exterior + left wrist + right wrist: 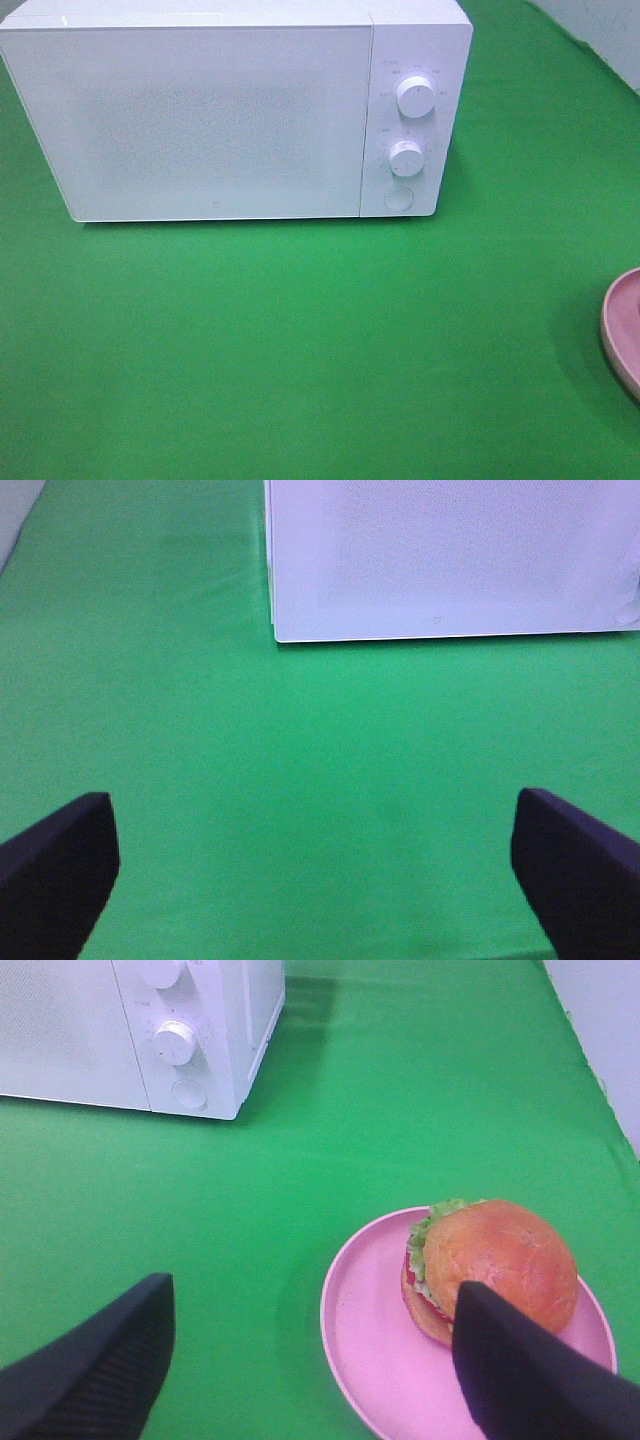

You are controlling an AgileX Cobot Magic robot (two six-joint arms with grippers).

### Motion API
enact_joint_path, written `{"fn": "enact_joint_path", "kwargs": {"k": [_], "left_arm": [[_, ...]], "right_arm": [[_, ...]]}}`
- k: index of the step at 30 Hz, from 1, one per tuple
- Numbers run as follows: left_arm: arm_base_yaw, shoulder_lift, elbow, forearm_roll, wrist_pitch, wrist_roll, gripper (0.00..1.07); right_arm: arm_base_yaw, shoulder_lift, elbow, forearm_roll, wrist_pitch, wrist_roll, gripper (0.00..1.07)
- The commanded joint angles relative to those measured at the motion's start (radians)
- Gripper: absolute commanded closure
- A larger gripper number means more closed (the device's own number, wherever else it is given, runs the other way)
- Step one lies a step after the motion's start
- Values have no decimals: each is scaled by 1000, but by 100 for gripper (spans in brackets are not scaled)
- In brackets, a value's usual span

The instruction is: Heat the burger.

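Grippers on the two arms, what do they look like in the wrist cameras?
Only the fingers show. The left gripper has two dark, near-black fingers with blunt, rounded tips and a matte surface. The right gripper has the same dark matte fingers, looking wedge-shaped. No cables, markings or arm links are in view, and the high camera shows neither arm.

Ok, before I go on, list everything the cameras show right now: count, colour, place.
microwave: one, white, door shut, at the back of the cloth
knobs: two, white, stacked on the microwave's right panel
round button: one, white, below the knobs
cloth: one, green, covering the table
plate: one, pink, at the right edge of the cloth
burger: one, golden-brown bun, on the plate
left gripper: open, over bare cloth
right gripper: open, above the plate, holding nothing
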Motion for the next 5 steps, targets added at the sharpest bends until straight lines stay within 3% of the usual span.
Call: {"fn": "enact_joint_path", "kwargs": {"k": [1, 5], "left_arm": [[1, -24, 1, -6, -9, -5, 6], [1, -24, 1, -9, -9, -5, 6]], "right_arm": [[-7, -24, 1, 3, -12, -6, 33], [-7, -24, 1, 3, -12, -6, 33]]}}
